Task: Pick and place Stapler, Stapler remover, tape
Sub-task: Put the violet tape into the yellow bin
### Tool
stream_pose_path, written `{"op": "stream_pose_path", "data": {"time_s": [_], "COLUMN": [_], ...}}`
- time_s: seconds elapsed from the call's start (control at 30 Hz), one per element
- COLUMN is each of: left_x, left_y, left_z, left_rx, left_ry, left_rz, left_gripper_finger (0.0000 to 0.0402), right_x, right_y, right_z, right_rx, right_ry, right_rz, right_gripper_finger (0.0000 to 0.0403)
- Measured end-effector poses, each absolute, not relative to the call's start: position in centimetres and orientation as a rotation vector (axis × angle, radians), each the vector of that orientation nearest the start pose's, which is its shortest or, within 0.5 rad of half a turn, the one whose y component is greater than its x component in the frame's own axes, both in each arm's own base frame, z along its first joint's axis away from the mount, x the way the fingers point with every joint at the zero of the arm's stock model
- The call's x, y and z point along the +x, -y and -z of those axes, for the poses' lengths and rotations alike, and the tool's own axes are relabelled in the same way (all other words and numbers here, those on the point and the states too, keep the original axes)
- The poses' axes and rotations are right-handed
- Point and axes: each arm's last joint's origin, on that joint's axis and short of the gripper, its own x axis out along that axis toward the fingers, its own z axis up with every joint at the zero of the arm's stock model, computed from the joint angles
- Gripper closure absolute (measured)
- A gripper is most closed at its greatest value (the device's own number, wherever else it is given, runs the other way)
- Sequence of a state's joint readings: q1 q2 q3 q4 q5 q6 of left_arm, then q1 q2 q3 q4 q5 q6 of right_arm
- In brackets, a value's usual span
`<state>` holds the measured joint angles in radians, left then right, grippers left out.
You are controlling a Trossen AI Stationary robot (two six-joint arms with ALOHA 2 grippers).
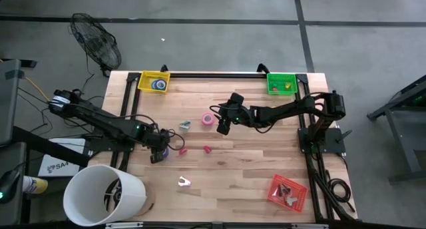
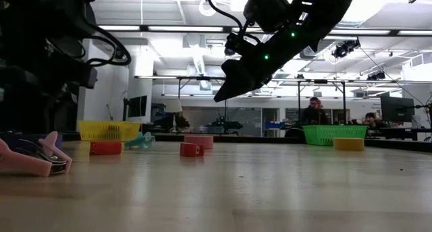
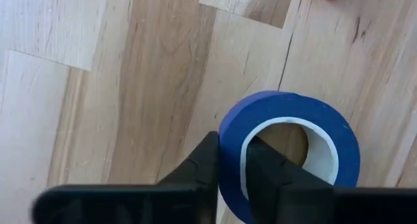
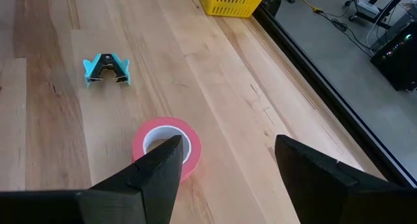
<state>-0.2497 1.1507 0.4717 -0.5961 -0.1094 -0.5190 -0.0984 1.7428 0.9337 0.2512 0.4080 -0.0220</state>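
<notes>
My left gripper point(image 3: 229, 175) sits low over the left-middle of the table point(image 1: 253, 182), its fingers pinched on the wall of a blue tape roll point(image 3: 287, 152), one finger outside the ring and one inside it. From above, the roll is mostly hidden under the wrist and I mainly see the gripper's dark bulk point(image 1: 158, 144), with a small pink stapler remover point(image 1: 180, 149) just beside it. My right gripper point(image 4: 225, 165) hangs above the table's middle with its fingers spread wide and nothing between them; the pink tape roll point(image 4: 166, 146) lies flat on the wood just ahead of it, and a teal stapler remover point(image 4: 106, 68) lies farther on, toward the yellow basket point(image 4: 231, 1) at the back left corner. The green basket point(image 1: 281, 82) is at the back right corner and a red basket point(image 1: 288, 191) near the front right edge. The broad centre and front of the table are open wood, apart from two small red pieces point(image 1: 207, 149) and a white stapler remover point(image 1: 184, 182). A big white bucket point(image 1: 103, 196) overhangs the front left corner. The yellow basket holds blue tape, the green one a few small pieces, and the red one some small light-coloured things.
</notes>
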Motion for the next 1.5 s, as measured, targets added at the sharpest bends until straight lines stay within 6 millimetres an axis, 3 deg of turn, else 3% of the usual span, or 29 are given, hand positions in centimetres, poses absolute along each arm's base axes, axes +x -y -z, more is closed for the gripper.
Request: {"op": "stream_pose_path", "data": {"time_s": [0.33,0.8,1.23,1.5], "left_x": [17.3,18.8,18.2,17.1], "left_y": [3.5,2.0,-4.9,-8.2], "left_z": [-14.9,-18.9,-19.5,-19.4], "left_rx": [-0.063,0.383,0.376,0.288], "left_ry": [-1.101,-0.725,-0.779,-0.833], "left_rz": [-0.299,-0.895,-1.331,-1.488], "left_gripper_finger": [0.0365,0.0366,0.0366,0.0366], "right_x": [35.5,35.5,35.5,35.5], "right_y": [4.7,4.7,4.7,4.7], "right_z": [-17.8,-17.8,-17.8,-17.8], "right_rx": [-0.108,-0.099,-0.094,-0.094], "right_ry": [-0.563,-0.56,-0.559,-0.559], "right_rz": [0.487,0.49,0.491,0.491], "right_gripper_finger": [0.0167,0.0167,0.0167,0.0167]}}
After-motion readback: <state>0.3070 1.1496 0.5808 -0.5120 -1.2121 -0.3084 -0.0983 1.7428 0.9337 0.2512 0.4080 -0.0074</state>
